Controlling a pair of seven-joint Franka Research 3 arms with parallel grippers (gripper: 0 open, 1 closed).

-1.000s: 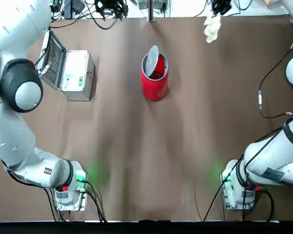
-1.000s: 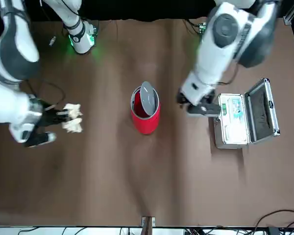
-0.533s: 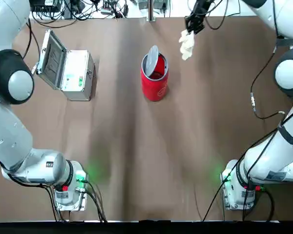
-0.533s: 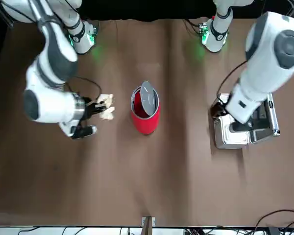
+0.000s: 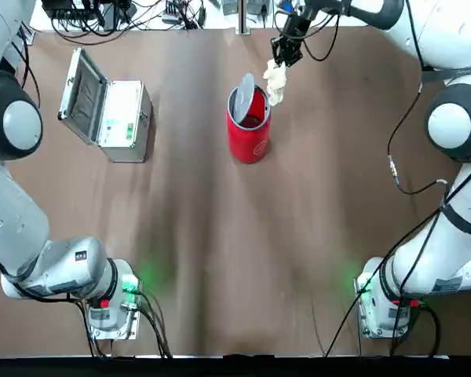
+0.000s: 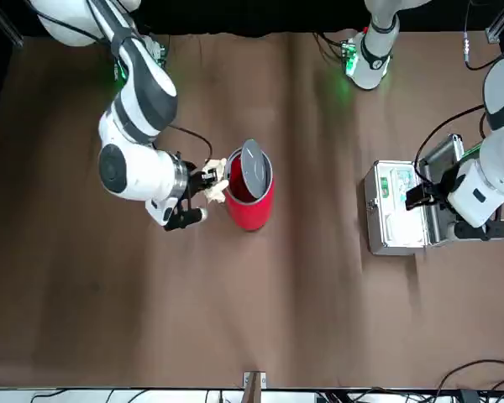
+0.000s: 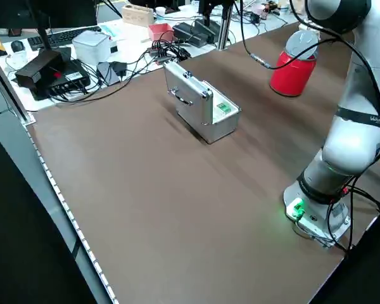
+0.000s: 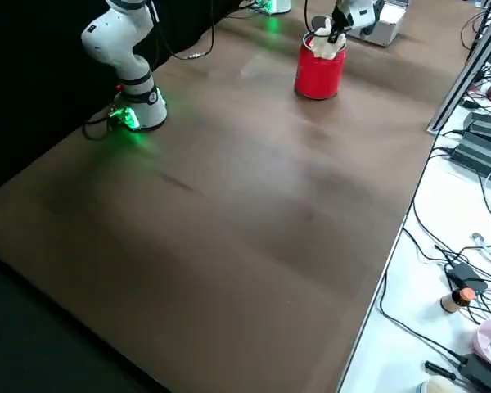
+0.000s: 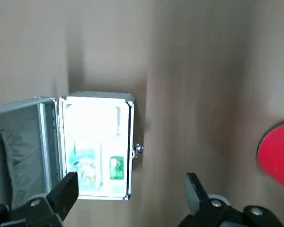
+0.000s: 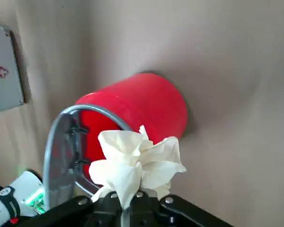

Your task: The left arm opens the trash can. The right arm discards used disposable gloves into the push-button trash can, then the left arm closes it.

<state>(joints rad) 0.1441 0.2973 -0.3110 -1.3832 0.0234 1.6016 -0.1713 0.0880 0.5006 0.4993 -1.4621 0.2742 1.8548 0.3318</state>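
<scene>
Two arms, one open can

Top view: right gripper (image 5: 285, 52) pinches the gloves (image 5: 275, 81) just beside the trash can (image 5: 249, 126), lid (image 5: 242, 99) raised.
Front view: left arm (image 6: 487, 172) hangs over the silver case (image 6: 396, 208).
Left wrist view: left gripper (image 9: 132, 195) spread wide, empty.

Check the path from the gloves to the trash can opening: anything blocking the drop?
Nothing visible blocks it. The lid stands tipped up on the side of the trash can away from the right end effector, leaving the mouth open. The gloves hang shut in that end effector beside the rim, not yet over the opening.
</scene>
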